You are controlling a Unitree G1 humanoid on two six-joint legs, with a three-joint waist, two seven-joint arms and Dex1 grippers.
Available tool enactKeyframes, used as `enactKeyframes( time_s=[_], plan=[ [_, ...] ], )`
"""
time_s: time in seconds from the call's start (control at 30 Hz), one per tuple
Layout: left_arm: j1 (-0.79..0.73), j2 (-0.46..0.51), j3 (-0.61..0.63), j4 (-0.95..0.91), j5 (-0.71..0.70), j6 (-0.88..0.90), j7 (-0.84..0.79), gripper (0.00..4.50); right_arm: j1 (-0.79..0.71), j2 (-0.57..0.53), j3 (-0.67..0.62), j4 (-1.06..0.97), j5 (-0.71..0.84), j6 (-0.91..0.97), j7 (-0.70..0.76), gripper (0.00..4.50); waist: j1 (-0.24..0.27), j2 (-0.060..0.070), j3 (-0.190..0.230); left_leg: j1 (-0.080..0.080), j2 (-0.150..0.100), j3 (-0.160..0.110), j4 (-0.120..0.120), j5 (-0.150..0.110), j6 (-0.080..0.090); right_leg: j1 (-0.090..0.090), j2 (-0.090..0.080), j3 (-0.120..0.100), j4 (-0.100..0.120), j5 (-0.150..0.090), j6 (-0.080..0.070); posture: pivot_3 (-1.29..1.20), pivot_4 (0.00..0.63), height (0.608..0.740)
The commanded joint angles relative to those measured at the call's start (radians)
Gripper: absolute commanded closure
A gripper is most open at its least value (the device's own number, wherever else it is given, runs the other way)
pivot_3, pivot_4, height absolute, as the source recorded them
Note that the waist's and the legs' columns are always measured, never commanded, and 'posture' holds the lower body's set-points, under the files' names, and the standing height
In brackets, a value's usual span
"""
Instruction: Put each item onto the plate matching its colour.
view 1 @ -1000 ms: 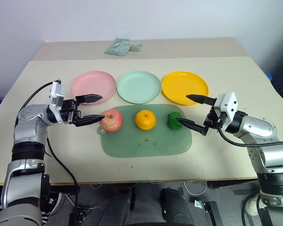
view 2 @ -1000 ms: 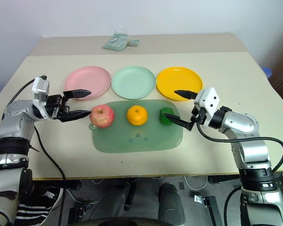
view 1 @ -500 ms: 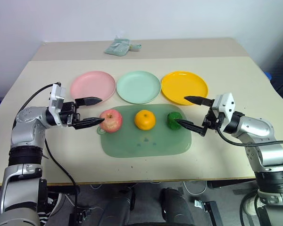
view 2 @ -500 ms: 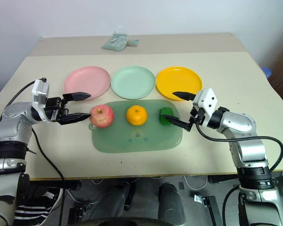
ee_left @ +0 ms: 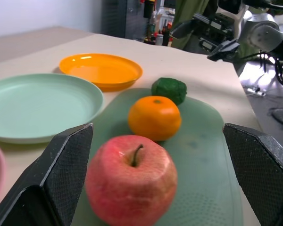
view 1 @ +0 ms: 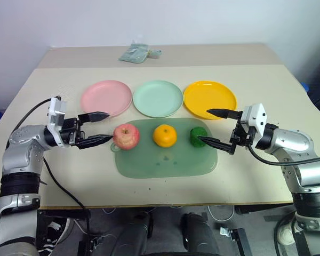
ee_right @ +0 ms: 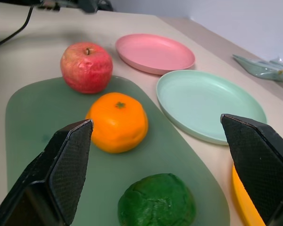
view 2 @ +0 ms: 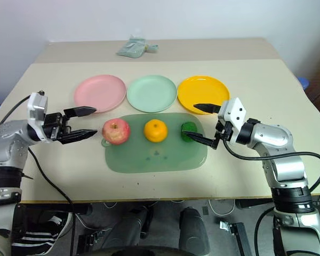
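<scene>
The round red-pink apple (view 1: 126, 135), round orange mandarin (view 1: 164, 135) and bumpy dark green ball (view 1: 198, 136) are lined up on the pale green mat (view 1: 165, 160). The left end effector (view 1: 98, 128) is held wide open at the apple's 9 o'clock. The right end effector (view 1: 212, 128) is held wide open at the ball's 3 o'clock, nothing grasped.

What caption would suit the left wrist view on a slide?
Open left gripper faces an apple, mandarin and green ball lined up on a green mat.

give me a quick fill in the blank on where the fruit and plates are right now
1. The apple, mandarin and green ball all sit on the pale green ____.
2. The middle plate is ____ green.
3. The item nearest the right claw is the ____.
4. All three plates are ____.

Missing words: mat; mint; green ball; empty
</scene>
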Motion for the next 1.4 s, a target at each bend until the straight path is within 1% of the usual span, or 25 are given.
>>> enactKeyframes(
  time_s=[0.03, 0.1, 0.23, 0.37, 0.53, 0.7, 0.87, 1.03, 1.2, 1.3, 1.4],
  plan=[
    [-0.021, -0.009, -0.02, 0.021, 0.027, -0.053, -0.009, 0.0, 0.007, -0.03, -0.027, -0.063, 0.021, 0.009, 0.002, 0.07, 0.0, 0.0, 0.0, 0.0, 0.0, 0.0, 0.0, 0.0, 0.0, 0.0, 0.0, 0.0, 0.0, 0.0, 0.0, 0.0, 0.15, 0.74],
    [-0.023, -0.029, -0.035, 0.038, 0.047, -0.092, -0.003, 0.0, 0.014, -0.041, -0.023, -0.079, 0.022, 0.018, 0.008, 0.07, 0.0, 0.0, 0.0, 0.0, 0.0, 0.0, 0.0, 0.0, 0.0, 0.0, 0.0, 0.0, 0.0, 0.0, 0.0, 0.0, 0.15, 0.74],
    [-0.037, -0.1, -0.07, 0.088, 0.1, -0.181, 0.041, 0.0, 0.022, -0.069, -0.026, -0.111, 0.043, 0.043, 0.032, 0.07, 0.001, 0.0, 0.0, 0.0, 0.0, 0.0, 0.0, 0.0, 0.0, 0.0, 0.0, 0.0, -0.001, 0.001, 0.001, 0.0, 0.15, 0.74],
    [-0.049, -0.13, -0.087, 0.114, 0.118, -0.215, 0.047, 0.0, 0.031, -0.076, -0.044, -0.148, 0.094, 0.065, 0.047, 0.07, -0.002, 0.0, 0.0, 0.0, 0.0, 0.0, 0.001, 0.0, 0.0, 0.0, -0.001, 0.0, -0.001, 0.001, 0.001, 0.0, 0.15, 0.74],
    [-0.07, -0.147, -0.105, 0.153, 0.138, -0.251, 0.054, 0.0, 0.029, -0.07, -0.051, -0.207, 0.175, 0.1, 0.054, 0.07, -0.001, 0.0, 0.0, 0.0, 0.0, 0.0, 0.0, 0.0, 0.0, 0.0, -0.001, 0.0, -0.001, 0.001, 0.002, 0.0, 0.15, 0.74],
    [-0.088, -0.156, -0.111, 0.183, 0.146, -0.276, 0.052, 0.0, 0.013, -0.061, -0.056, -0.222, 0.257, 0.151, 0.049, 0.07, 0.0, 0.0, 0.0, 0.0, 0.0, 0.0, 0.001, 0.0, 0.0, 0.001, -0.001, 0.0, -0.001, 0.001, 0.002, 0.0, 0.15, 0.74],
    [-0.098, -0.172, -0.126, 0.216, 0.174, -0.325, 0.063, 0.0, 0.01, -0.054, -0.036, -0.214, 0.245, 0.139, 0.052, 0.07, 0.0, 0.0, 0.0, 0.0, 0.0, 0.0, 0.001, 0.0, 0.0, 0.001, -0.001, 0.0, -0.001, 0.001, 0.002, 0.0, 0.15, 0.74],
    [-0.094, -0.176, -0.168, 0.241, 0.234, -0.361, 0.094, 0.0, 0.006, -0.05, -0.027, -0.201, 0.228, 0.132, 0.055, 0.07, 0.001, 0.0, 0.0, 0.0, 0.0, 0.0, 0.001, 0.0, 0.0, 0.001, -0.001, 0.0, -0.001, 0.001, 0.002, 0.0, 0.15, 0.74],
    [-0.095, -0.182, -0.172, 0.228, 0.223, -0.326, 0.093, 1.38, 0.006, -0.053, -0.028, -0.194, 0.219, 0.127, 0.053, 0.0, 0.0, 0.0, 0.0, 0.0, 0.0, 0.0, 0.002, 0.0, 0.0, 0.002, 0.0, 0.0, -0.001, 0.001, 0.002, 0.0, 0.15, 0.74],
    [-0.092, -0.18, -0.152, 0.208, 0.206, -0.326, 0.102, 1.55, 0.006, -0.052, -0.029, -0.191, 0.215, 0.127, 0.052, 0.0, 0.0, 0.0, 0.0, 0.0, 0.0, 0.0, 0.002, 0.0, 0.0, 0.002, 0.0, 0.0, -0.001, 0.001, 0.002, 0.0, 0.15, 0.74],
    [-0.108, -0.173, -0.107, 0.215, 0.169, -0.305, 0.127, 1.55, 0.001, -0.046, -0.03, -0.182, 0.21, 0.123, 0.046, 0.0, 0.0, 0.0, 0.0, 0.0, 0.0, 0.0, 0.002, 0.0, 0.0, 0.002, 0.0, 0.0, -0.001, 0.001, 0.002, 0.0, 0.15, 0.74]
  ],
)
